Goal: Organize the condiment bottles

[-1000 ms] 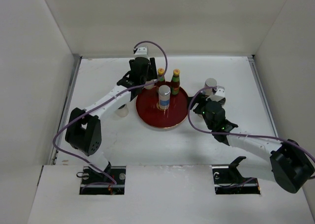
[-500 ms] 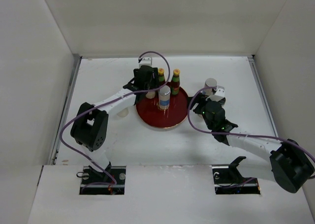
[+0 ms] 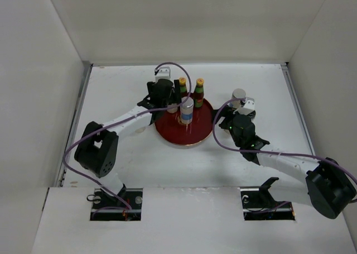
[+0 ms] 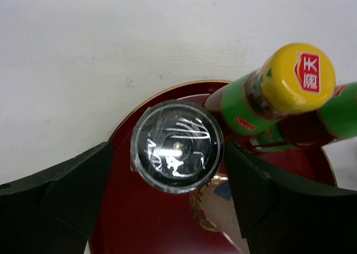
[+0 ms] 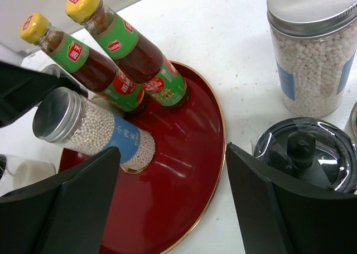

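A round dark-red tray [image 3: 192, 135] holds two slim red sauce bottles [image 3: 182, 86] [image 3: 198, 92] with yellow caps and a silver-lidded jar [image 3: 186, 110] of white beads on its gold centre. In the left wrist view a black-lidded jar [image 4: 176, 145] stands on the tray [image 4: 120, 209] between the fingers of my left gripper [image 4: 167, 151]. That gripper is open, with a clear gap on the left side. My right gripper [image 5: 172, 151] is open over the tray's right rim [image 5: 217, 153], holding nothing. Beside its right finger, another black-lidded jar [image 5: 304, 153] and a silver-lidded jar [image 5: 312, 58] stand on the table.
A pale jar [image 3: 137, 126] sits on the table left of the tray, under the left arm. White walls close in the table on three sides. The left arm's finger [image 5: 28, 92] shows at the left of the right wrist view.
The left arm came in over the tray's back left part with the black-lidded jar, and its jaws have widened off the jar. The right arm has stayed put.
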{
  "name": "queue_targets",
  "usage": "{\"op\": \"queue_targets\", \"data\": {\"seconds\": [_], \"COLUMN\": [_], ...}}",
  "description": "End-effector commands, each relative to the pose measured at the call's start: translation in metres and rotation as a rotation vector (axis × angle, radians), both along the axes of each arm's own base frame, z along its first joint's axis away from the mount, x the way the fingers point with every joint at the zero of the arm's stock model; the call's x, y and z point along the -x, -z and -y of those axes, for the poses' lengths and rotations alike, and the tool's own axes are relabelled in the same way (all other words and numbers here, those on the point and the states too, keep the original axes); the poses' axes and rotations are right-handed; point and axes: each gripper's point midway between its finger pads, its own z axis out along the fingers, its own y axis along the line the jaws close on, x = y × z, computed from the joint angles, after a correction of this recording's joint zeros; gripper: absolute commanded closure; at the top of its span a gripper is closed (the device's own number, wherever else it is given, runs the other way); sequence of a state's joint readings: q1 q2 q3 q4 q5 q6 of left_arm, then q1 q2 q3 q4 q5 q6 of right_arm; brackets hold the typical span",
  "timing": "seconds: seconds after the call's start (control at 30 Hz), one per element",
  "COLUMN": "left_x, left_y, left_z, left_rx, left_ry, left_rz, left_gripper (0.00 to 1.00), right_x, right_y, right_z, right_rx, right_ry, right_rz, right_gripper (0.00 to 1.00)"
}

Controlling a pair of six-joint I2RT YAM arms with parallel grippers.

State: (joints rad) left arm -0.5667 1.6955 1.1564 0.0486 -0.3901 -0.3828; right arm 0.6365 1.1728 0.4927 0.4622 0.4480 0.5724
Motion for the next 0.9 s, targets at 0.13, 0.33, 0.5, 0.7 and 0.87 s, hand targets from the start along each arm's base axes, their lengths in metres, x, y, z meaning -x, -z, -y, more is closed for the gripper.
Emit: {"op": "queue_targets", "data": {"seconds": [0.13,0.33,0.5,0.7,0.87], "left_x": [0.035,0.085,0.114,0.124,0.115], "left_y": [-0.066,-0.088,-0.076,-0.029,-0.005], "left_z": [-0.030,-0.080,-0.124,-0.139,-0.132], "left_rx": [0.063,0.052,-0.013,-0.043,-0.069], "left_ry": [-0.082,-0.206,-0.290,-0.306,-0.296], "left_rz": [0.153,0.196,0.110,-0.012,-0.036], "left_gripper": [0.20,0.39,0.32,0.25,0.26], "right_x": [-0.004,-0.004,-0.005,-0.005,-0.004], "right_y": [-0.023,-0.022,-0.021,-0.022,-0.025], "right_z": [-0.008,-0.009,-0.009,-0.009,-0.011], "right_rx": [-0.045,-0.049,-0.047,-0.039,-0.041], "right_ry": [-0.012,-0.014,-0.013,-0.010,-0.021], "right_rz": [0.064,0.061,0.060,0.063,0.069], "right_gripper": [0.17,0.17,0.17,0.16,0.16]}}
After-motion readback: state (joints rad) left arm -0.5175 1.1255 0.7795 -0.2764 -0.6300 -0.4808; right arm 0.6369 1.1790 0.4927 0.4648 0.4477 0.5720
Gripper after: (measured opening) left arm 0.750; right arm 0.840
